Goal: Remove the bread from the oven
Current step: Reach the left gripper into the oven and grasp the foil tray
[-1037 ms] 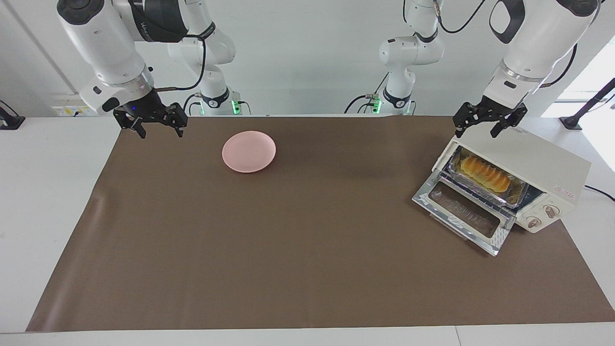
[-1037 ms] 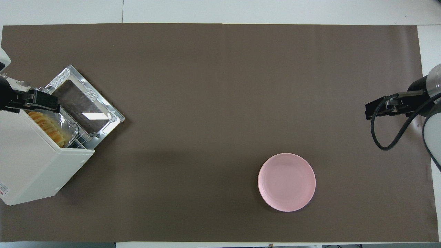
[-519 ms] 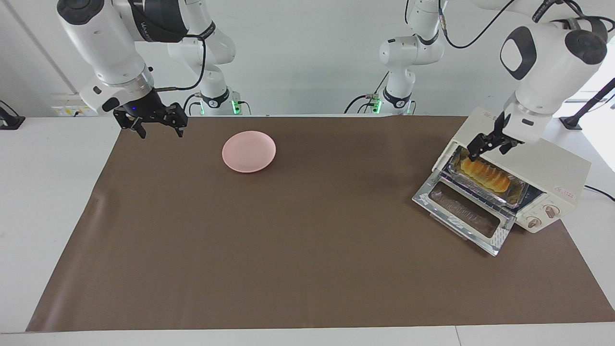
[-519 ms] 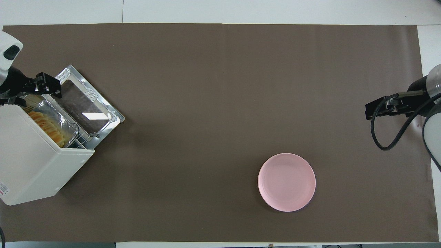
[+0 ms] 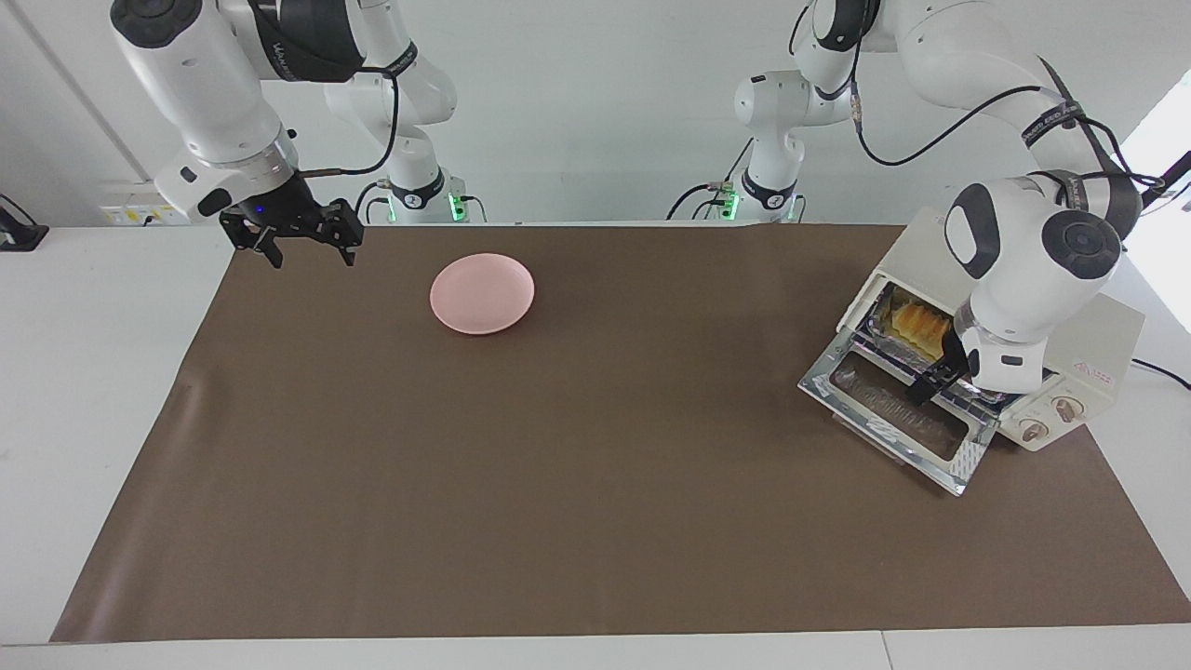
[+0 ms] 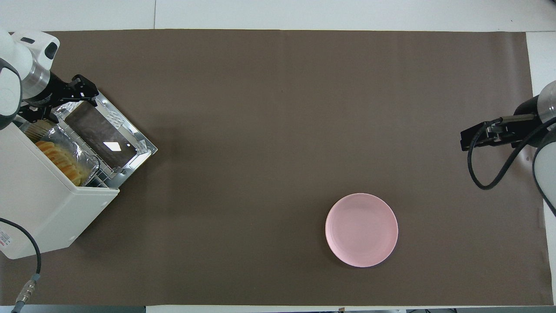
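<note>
No label reads clearly. Your left gripper (image 5: pixel 933 383), open, has dropped over the oven (image 5: pixel 1070 340) door; bread (image 5: pixel 916 324) stays inside. Right gripper (image 5: pixel 300 240) waits open.

High facing camera looks across the table at both robot bases, taking in the whole brown mat (image 5: pixel 558 465). Overhead camera looks steeply down from the robots' end. Both share the oven (image 5: pixel 1084 326) and pink plate (image 6: pixel 361 229), mirrored.
</note>
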Robot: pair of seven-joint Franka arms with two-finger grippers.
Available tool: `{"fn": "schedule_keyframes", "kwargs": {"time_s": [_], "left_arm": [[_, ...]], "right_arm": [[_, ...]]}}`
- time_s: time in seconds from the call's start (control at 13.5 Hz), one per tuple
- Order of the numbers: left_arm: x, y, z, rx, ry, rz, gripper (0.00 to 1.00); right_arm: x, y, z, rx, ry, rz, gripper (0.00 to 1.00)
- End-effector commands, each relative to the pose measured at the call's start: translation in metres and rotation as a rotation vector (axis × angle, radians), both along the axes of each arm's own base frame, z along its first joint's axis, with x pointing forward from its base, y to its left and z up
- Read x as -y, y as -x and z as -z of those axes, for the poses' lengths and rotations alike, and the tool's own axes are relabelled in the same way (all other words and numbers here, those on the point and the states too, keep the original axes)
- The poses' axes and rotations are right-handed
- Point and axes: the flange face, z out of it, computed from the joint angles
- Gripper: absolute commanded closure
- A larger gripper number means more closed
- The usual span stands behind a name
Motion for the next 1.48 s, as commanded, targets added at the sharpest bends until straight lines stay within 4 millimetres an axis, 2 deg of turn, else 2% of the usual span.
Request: {"fn": "schedule_keyframes", "kwargs": {"time_s": [0.0, 0.3, 0.59, 0.67, 0.74, 0.89, 0.96, 1.11, 1.26, 1.41], "left_arm": [[0.003, 0.013, 0.007, 0.011, -0.043, -0.075, 0.00], [0.001, 0.028, 0.030, -0.030, -0.078, -0.082, 0.00], [-0.001, 0.040, 0.041, -0.018, -0.082, -0.083, 0.00], [-0.002, 0.039, 0.042, -0.015, -0.082, -0.083, 0.04], [-0.001, 0.038, 0.042, -0.009, -0.079, -0.077, 0.16], [0.000, 0.045, 0.053, -0.033, -0.081, -0.072, 0.24], [0.000, 0.049, 0.054, -0.038, -0.082, -0.071, 0.33], [-0.001, 0.050, 0.055, -0.042, -0.081, -0.068, 0.63], [-0.003, 0.056, 0.058, -0.053, -0.081, -0.062, 1.00], [0.003, 0.052, 0.055, -0.049, -0.074, -0.009, 1.00]], "right_arm": [[0.003, 0.002, -0.004, -0.004, -0.001, -0.015, 0.00], [0.003, 0.002, -0.004, -0.004, -0.001, -0.015, 0.00], [0.003, 0.002, -0.004, -0.004, -0.001, -0.015, 0.00], [0.003, 0.002, -0.004, -0.004, -0.001, -0.015, 0.00], [0.003, 0.002, -0.004, -0.004, -0.001, -0.015, 0.00], [0.003, 0.002, -0.004, -0.004, -0.001, -0.015, 0.00], [0.003, 0.002, -0.004, -0.004, -0.001, -0.015, 0.00], [0.002, 0.002, -0.004, -0.004, -0.001, -0.017, 0.00], [0.003, 0.002, -0.004, -0.004, -0.001, -0.015, 0.00], [0.003, 0.002, -0.004, -0.004, -0.001, -0.015, 0.00]]}}
